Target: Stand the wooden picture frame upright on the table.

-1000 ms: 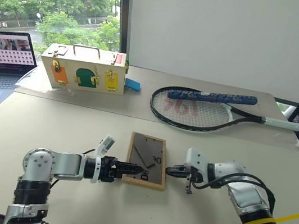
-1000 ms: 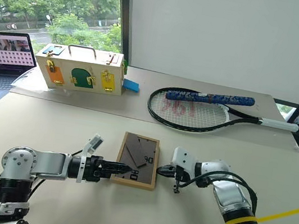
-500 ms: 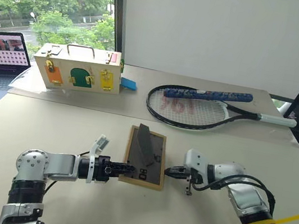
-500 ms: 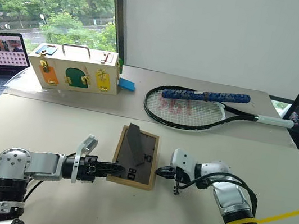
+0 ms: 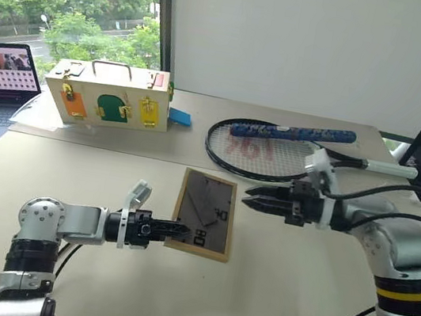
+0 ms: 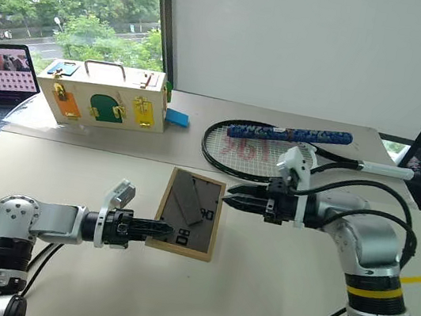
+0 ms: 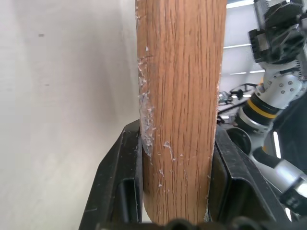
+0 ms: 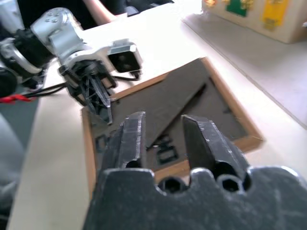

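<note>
I am pinching the wooden picture frame (image 5: 201, 225) by its near corner with my left pincer (image 5: 175, 231), tilting it off the table (image 5: 269, 295); my right pincer (image 5: 254, 198), part-open and empty, is hovering beside it. Next, unfolding the stand flap (image 6: 185, 200).

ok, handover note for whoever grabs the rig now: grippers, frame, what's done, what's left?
Left gripper: shut on the wooden picture frame, clamping its near left edge.
Right gripper: open, holding nothing, in the air just right of the frame's far corner.
Frame: back side up, stand flap showing, left edge tipped off the table.
Done: frame gripped, partly raised.
Left: swing it upright, rest it on the flap, release.
</note>
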{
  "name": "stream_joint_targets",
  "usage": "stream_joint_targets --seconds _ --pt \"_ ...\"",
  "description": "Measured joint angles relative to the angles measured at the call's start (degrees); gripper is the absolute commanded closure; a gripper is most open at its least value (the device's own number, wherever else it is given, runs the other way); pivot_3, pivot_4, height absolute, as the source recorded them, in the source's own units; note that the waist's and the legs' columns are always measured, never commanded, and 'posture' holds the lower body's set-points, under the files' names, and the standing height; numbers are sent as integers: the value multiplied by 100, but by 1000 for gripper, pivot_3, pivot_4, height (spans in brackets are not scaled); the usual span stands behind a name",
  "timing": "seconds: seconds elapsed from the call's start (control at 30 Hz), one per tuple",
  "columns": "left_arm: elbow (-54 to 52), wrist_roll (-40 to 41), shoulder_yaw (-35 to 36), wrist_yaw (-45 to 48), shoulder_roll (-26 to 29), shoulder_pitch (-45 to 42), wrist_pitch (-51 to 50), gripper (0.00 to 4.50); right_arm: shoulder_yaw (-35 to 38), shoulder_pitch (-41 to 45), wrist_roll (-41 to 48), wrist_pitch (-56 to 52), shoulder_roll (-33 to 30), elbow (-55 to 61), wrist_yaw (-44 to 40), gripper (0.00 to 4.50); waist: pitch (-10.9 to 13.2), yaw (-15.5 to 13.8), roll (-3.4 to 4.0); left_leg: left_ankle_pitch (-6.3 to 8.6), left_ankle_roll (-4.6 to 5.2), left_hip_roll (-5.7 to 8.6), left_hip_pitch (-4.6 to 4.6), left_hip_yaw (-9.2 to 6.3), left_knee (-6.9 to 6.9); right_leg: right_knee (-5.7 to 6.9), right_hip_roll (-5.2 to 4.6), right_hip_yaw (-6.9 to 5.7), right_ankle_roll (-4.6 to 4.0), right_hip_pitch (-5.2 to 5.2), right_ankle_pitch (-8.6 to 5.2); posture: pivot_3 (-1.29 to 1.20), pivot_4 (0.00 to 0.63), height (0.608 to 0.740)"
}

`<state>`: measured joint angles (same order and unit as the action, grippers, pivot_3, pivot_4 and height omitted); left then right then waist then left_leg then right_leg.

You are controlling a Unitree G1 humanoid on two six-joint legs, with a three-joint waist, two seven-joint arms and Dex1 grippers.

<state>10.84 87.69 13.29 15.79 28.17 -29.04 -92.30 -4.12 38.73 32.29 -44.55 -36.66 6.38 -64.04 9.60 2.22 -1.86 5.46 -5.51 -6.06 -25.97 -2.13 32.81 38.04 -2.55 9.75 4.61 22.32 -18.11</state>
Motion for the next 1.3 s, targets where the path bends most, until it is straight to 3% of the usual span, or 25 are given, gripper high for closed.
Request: stream_joint_targets --seconds 0.13,0.17,0.63,0.93,1.1,1.23,1.3 --pt "-15 68 -250 140 142 -67 0 3359 -391 119 -286 38 167 -308 158 182 0 6 1 0 0 0 -11 -2 0 0 1 -1 0 9 0 0 150 739" --pt "3 58 -259 140 156 -68 1 3359 -414 132 -286 38 170 -342 153 20 0 6 1 0 0 0 -12 -2 0 0 0 -2 0 9 0 0 150 739" --pt "34 14 -422 417 131 -280 73 3359 -629 1 7 354 295 312 -606 20 1 6 1 0 0 0 -18 -7 1 0 1 -8 0 12 0 0 150 739" --pt "96 -43 -327 830 246 -316 80 3359 194 -653 383 411 -451 1385 -437 20 1 -43 1 0 0 0 -20 -9 1 -2 0 -11 0 16 -1 0 150 739" --pt "218 -220 -294 885 339 -334 106 3359 35 -953 -824 1797 -639 840 -157 20 2 0 -1 0 0 0 -22 -9 7 -2 0 -11 0 18 0 0 150 739" --pt "301 -220 -290 1032 388 -466 55 3359 20 -1015 -2231 3875 -1010 -386 373 20 3 -35 -1 0 0 2 -24 -9 6 -4 -1 -11 1 18 -1 0 150 739" --pt "380 -222 -280 1127 461 -498 37 3359 -118 -1033 -3457 5722 -1348 -1144 1059 20 3 -48 -1 0 1 3 -24 -9 1 -7 -1 -11 1 22 -2 0 150 739"
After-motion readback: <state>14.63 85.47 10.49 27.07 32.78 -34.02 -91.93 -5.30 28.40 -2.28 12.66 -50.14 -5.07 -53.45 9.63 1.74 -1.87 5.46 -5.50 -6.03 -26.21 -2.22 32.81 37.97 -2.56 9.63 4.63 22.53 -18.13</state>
